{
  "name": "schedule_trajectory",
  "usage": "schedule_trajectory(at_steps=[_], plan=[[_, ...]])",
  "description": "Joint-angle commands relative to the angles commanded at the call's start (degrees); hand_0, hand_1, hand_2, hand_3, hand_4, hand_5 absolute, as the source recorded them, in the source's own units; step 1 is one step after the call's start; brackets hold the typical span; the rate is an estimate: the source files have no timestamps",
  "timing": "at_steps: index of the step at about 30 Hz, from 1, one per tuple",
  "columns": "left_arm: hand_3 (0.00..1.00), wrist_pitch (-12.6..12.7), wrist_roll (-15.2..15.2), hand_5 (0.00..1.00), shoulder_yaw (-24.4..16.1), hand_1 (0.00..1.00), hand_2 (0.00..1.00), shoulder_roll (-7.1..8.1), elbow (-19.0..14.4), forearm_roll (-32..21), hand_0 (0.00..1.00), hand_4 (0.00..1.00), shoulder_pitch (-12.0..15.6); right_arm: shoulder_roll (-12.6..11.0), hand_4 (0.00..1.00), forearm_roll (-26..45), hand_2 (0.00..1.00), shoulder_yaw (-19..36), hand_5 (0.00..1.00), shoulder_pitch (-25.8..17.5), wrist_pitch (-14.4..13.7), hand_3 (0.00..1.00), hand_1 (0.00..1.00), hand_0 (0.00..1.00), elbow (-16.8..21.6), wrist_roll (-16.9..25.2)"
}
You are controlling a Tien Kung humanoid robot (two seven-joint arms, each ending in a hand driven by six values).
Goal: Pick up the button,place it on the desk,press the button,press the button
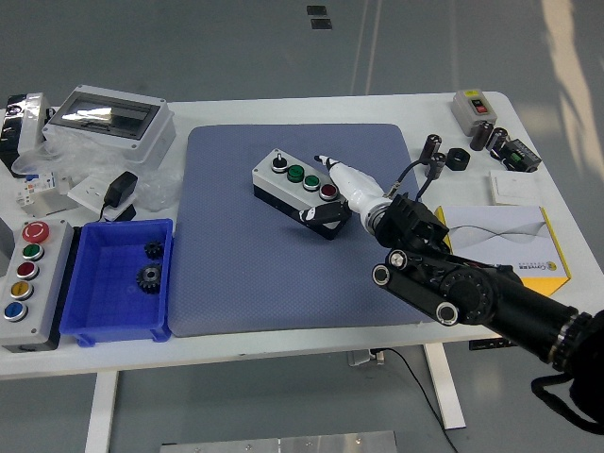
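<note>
A grey-topped button box (288, 182) with a black base lies at an angle on the blue mat (245, 274), just behind the mat's middle. Its top carries a black knob, two green buttons and a red button (327, 192) in a row. My right hand (314, 187), white on a black arm, comes in from the lower right and straddles the box's right end. One finger (327, 159) runs along the far side and the thumb (315, 214) lies against the near side. The box rests flat on the mat. The left arm is out of the picture.
At the left stand a blue bin (94, 316) with two gears, a long grey panel of coloured buttons (28, 283), a grey enclosure with a clear lid (109, 118) and a black adapter (120, 192). Right of the mat lie a yellow-white carton (519, 241), a small switch box (475, 107) and black parts (458, 159).
</note>
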Motion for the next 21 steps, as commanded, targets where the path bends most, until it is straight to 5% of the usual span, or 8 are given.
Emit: schedule_trajectory(at_steps=[10,11,16,17,21], plan=[[0.595,-0.04,-0.15,0.216,0.07,0.512,0.531,-0.01,0.0,0.1,0.624,0.613,-0.25,0.35,0.97,0.86,0.998,-2.12,0.399,0.46,-1.18,0.998,0.998,0.998,-1.23,-0.52],[0.592,-0.06,-0.16,0.214,0.08,0.512,0.53,-0.02,0.0,0.12,0.624,0.61,-0.27,0.38,0.974,0.95,0.998,-2.34,0.401,0.49,-1.36,0.998,0.969,0.814,-1.39,-0.5],[0.592,-0.1,-0.25,0.214,0.11,0.512,0.53,-0.06,0.0,0.21,0.624,0.61,-0.38,0.51,0.974,0.91,0.998,-3.63,0.401,0.6,-2.31,0.998,0.969,0.814,-2.08,-0.42],[0.592,-0.11,-0.26,0.214,0.09,0.513,0.53,-0.06,0.0,0.26,0.625,0.609,-0.4,0.55,0.975,0.76,0.865,-3.85,0.41,0.63,-2.39,0.998,0.72,0.361,-2.17,-0.47],[0.592,-0.15,-0.36,0.214,0.06,0.513,0.53,-0.02,0.0,0.4,0.625,0.609,-0.49,0.75,0.975,0.0,0.865,-4.72,0.41,0.69,-2.53,0.998,0.72,0.361,-2.52,-0.82]])
